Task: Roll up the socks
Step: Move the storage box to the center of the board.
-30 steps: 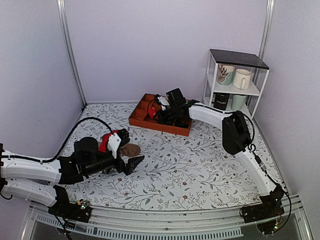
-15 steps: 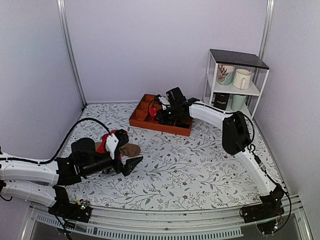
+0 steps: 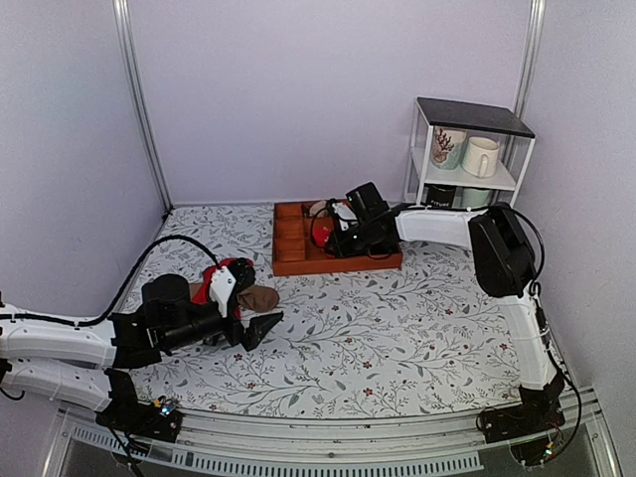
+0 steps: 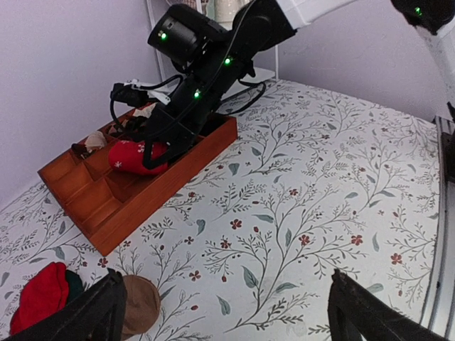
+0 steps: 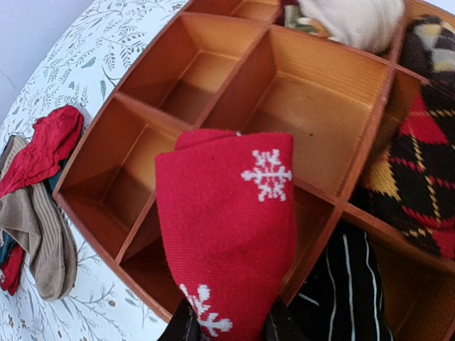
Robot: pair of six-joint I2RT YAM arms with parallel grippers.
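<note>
Snowflake marks (image 5: 268,174) on red socks (image 5: 227,234)

- 2 arms: left arm (image 3: 60,343), right arm (image 3: 502,258).
- 2 claws, 1 per arm: left claw (image 4: 224,312), right claw (image 5: 231,330).
- 1 tabletop (image 3: 397,348).
- 1 wooden tray (image 3: 338,266); no. of compartments unclear, some hidden.
- 1 red snowflake sock roll (image 5: 227,213).
- 3 other rolls in tray: cream roll (image 5: 352,21), argyle roll (image 5: 419,177), black striped roll (image 5: 348,298); poss. a 4th, can't tell.
- 1 loose sock heap (image 3: 238,288); no. of socks in it unclear.
- 1 shelf rack (image 3: 474,116) w/ 4 mugs: patterned mug (image 3: 447,147), white mug (image 3: 481,156), black mug (image 3: 439,199), green mug (image 3: 475,202).
</note>
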